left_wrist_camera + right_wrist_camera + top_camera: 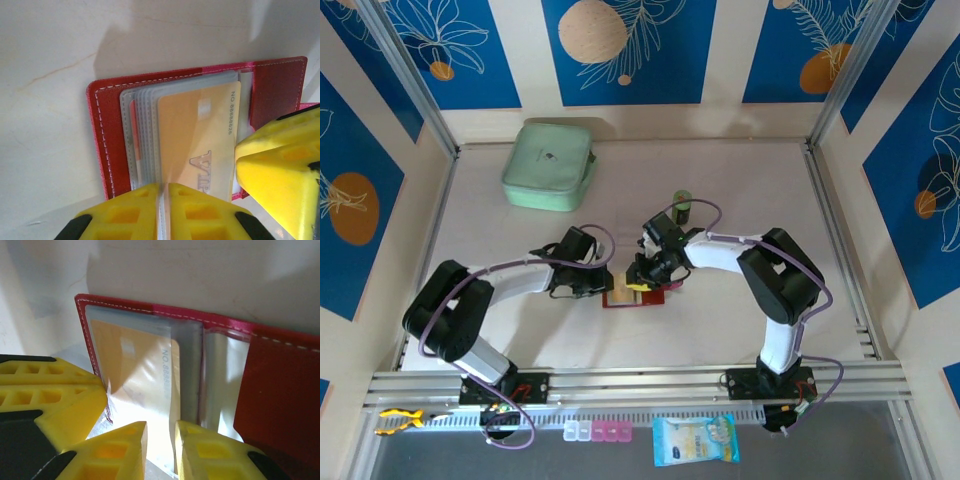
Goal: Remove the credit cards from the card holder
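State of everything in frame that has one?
card holder, lying open, inside up
credit card, sleeved, not pulled out
left gripper, slightly open astride the card holder's sleeve edge
right gripper, narrowly open astride a sleeve edge
zip case, closed

Left arm [520,275] and right arm [720,250], white links, black joint housings, purple cables [700,203] looped alongside, black bases [505,388] lower frame, left gripper [164,200] fingers [125,215] yellow, ribbed pockets, black backing.

Open table [650,345] near-side of card holder [620,298]
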`<state>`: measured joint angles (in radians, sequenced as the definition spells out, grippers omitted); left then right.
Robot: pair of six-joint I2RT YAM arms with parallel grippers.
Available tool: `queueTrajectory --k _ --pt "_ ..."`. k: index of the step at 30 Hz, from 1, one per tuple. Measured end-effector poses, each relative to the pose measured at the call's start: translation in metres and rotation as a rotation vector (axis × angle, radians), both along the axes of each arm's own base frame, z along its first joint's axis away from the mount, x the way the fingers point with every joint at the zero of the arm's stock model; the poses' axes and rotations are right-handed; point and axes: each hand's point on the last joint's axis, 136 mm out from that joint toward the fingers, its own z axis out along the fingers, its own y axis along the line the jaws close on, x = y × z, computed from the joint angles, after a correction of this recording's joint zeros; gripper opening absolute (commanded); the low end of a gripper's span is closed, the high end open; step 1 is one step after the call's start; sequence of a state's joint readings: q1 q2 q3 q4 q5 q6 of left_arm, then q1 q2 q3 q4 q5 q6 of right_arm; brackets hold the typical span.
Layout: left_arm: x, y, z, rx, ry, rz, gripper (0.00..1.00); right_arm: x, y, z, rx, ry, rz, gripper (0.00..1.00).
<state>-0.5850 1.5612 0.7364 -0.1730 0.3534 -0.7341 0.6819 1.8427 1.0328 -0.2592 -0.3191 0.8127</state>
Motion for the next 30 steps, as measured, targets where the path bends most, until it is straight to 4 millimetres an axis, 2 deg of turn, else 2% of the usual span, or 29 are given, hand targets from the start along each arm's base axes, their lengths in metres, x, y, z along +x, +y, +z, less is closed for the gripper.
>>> queueTrajectory --k 11,14,17,21,30 --pt "-0.0003 0.0002 -0.0006 0.001 0.001 0.000 0.13 0.0016 0.0037 0.0004 0.026 0.000 0.006 0.12" --pt "-0.0005 0.0003 -0.0013 0.002 0.003 0.000 0.14 0.0018 0.0045 0.0007 0.032 0.000 0.007 0.13" --pt "-0.0005 0.0003 -0.0016 0.003 0.004 0.000 0.14 0.0016 0.0049 -0.0004 0.033 0.002 0.009 0.20" --pt "-0.0005 0.0003 -0.0016 0.003 0.004 0.000 0.14 0.0015 0.0042 -0.0021 0.026 0.005 0.007 0.25" --pt "-0.0004 0.0004 -0.0016 0.003 0.002 -0.003 0.15 0.0038 -0.0039 -0.0017 -0.031 -0.017 -0.009 0.27"
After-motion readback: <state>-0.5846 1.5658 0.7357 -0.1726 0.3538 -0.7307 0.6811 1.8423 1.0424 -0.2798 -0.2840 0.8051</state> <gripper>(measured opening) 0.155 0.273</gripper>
